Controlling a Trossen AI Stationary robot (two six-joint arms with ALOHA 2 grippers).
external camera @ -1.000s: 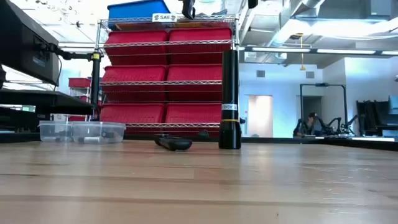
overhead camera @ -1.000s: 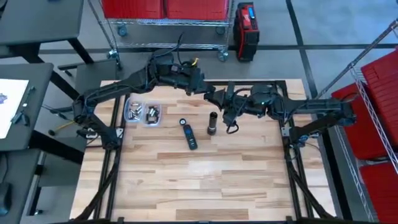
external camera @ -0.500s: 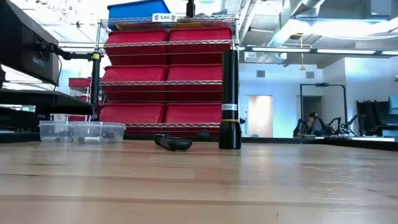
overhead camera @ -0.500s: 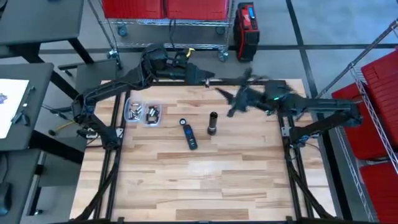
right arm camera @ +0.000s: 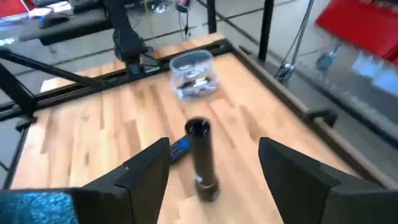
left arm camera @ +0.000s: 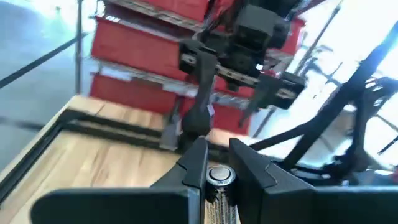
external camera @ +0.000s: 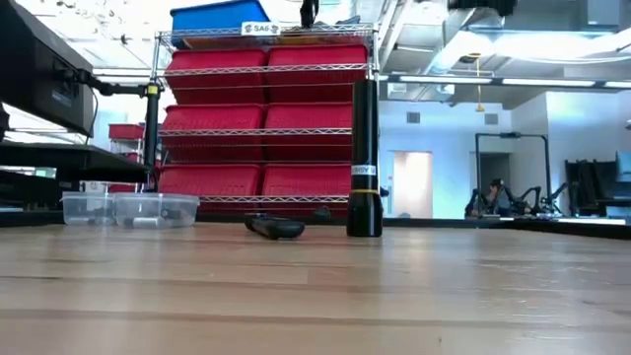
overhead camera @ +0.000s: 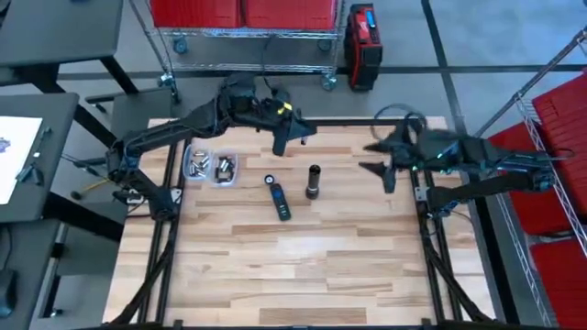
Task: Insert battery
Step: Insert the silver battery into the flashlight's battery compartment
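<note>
High view: straight down over whole table. Low view: tabletop level, facing shelves; shares upright flashlight at frame centre. Wrist views: close, looking past own fingers.

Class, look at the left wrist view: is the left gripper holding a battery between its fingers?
Yes: a battery with a silver end sits clamped between the left gripper's dark fingers.

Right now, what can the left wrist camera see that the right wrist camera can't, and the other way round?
Only the left wrist view shows a battery clamped between the left gripper's fingers, with the right gripper farther off. Only the right wrist view shows the upright flashlight with its open end up, the clear battery bins and the right gripper's spread fingers. Both show the wooden table.
</note>
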